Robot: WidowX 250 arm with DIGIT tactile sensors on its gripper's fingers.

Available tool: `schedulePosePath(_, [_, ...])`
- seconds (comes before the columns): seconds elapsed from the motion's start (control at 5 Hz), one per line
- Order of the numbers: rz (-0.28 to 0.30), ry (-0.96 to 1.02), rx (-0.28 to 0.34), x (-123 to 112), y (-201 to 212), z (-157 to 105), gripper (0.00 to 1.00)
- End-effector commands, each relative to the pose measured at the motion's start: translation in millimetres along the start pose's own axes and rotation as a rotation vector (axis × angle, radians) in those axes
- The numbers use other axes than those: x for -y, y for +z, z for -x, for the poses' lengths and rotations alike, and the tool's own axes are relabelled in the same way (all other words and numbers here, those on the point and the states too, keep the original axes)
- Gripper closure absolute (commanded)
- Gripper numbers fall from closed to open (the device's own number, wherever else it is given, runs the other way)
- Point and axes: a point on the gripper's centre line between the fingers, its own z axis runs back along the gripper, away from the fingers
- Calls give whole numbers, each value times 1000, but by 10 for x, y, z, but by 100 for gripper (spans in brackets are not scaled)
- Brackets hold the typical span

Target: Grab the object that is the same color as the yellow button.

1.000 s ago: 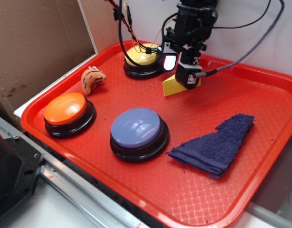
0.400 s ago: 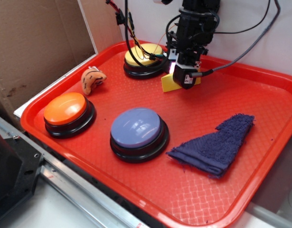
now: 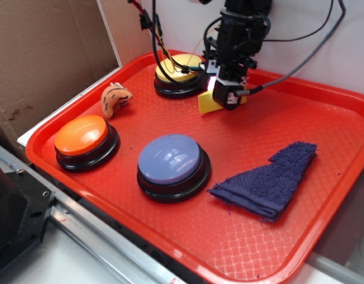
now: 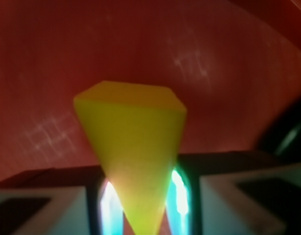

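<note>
Wedge (image 3: 206, 103) sits between the gripper (image 3: 228, 99) fingers, which pinch its narrow end, just beside the yellow button (image 3: 179, 74). Plush (image 3: 115, 98), orange button (image 3: 84, 141), blue button (image 3: 171, 165) and towel (image 3: 270, 179) lie elsewhere on the tray (image 3: 324, 118).

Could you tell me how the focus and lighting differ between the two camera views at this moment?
Exterior view: sharp and evenly lit, with soft glare on the lavender-blue button and orange button, and a bright glow at the gripper. Wrist view: soft and blurred, the yellow wedge fills the centre of the frame, greenish-white light flares beside its tip between the jaws, and the red tray behind is dim with faint glints.
</note>
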Motion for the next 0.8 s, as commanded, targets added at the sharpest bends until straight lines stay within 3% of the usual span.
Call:
schedulePosePath(0.0, [113,275,302,-8,1055,788,100])
schedulePosePath(0.2, [132,352,384,43,1388,1259,100])
schedulePosePath(0.4, [112,381,427,100,1775,1597,100])
schedulePosePath(0.6, [85,359,432,150,2231,1792,100])
